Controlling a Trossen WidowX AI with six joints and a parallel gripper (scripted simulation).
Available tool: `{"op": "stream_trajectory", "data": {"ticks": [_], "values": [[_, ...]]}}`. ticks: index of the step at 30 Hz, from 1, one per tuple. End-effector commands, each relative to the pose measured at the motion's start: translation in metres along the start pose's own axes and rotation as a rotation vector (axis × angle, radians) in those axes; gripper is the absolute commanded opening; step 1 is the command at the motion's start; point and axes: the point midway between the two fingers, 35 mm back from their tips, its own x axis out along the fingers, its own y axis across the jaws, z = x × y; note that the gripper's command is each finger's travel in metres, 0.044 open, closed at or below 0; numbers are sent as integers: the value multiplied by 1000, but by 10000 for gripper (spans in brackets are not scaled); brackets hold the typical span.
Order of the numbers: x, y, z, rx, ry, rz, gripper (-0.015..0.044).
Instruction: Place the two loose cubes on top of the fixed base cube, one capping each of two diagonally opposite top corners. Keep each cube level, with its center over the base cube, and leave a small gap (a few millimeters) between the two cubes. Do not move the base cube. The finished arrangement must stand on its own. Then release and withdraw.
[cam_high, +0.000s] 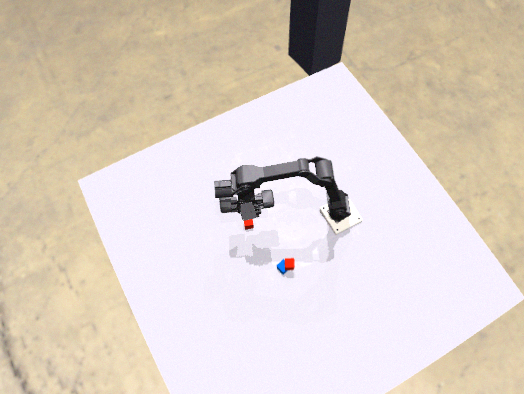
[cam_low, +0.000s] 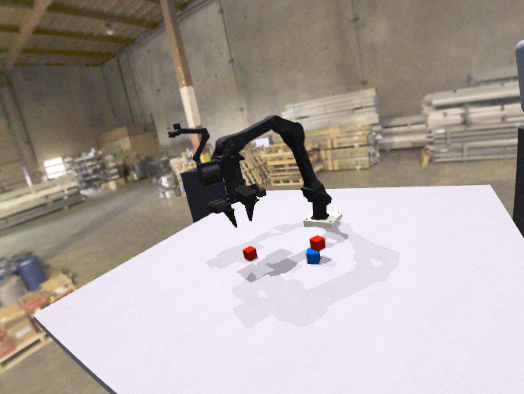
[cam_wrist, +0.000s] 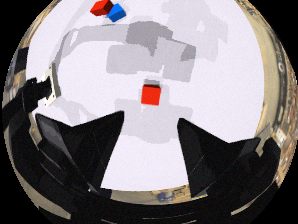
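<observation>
The blue base cube (cam_high: 281, 266) (cam_low: 313, 257) (cam_wrist: 117, 13) stands on the table. One red cube (cam_high: 289, 264) (cam_low: 317, 243) (cam_wrist: 102, 7) rests on top of it, offset over one corner and looking level; part of the blue top shows beside it. The other red cube (cam_high: 248, 224) (cam_low: 250, 253) (cam_wrist: 151, 95) lies on the table, apart from that stack. My gripper (cam_low: 243, 223) (cam_wrist: 152, 119) is open and empty, pointing down well above the table near this loose red cube. In the top view the fingertips are hidden under the gripper body.
The arm's pale base plate (cam_high: 337, 227) (cam_low: 322, 220) (cam_wrist: 54, 90) sits on the white table (cam_high: 200, 320) (cam_low: 200, 350), with the arm arching from it to the gripper. The stack stands between the loose red cube and the table's front part. A dark pillar (cam_high: 320, 35) stands beyond the table's far corner.
</observation>
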Motion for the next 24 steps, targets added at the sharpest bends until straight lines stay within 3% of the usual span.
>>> {"op": "stream_trajectory", "data": {"ticks": [1, 7, 24], "values": [[18, -1, -2, -10, 3, 4, 265], [59, 0, -2, -10, 3, 4, 265], [80, 0, -2, -10, 3, 4, 265]]}}
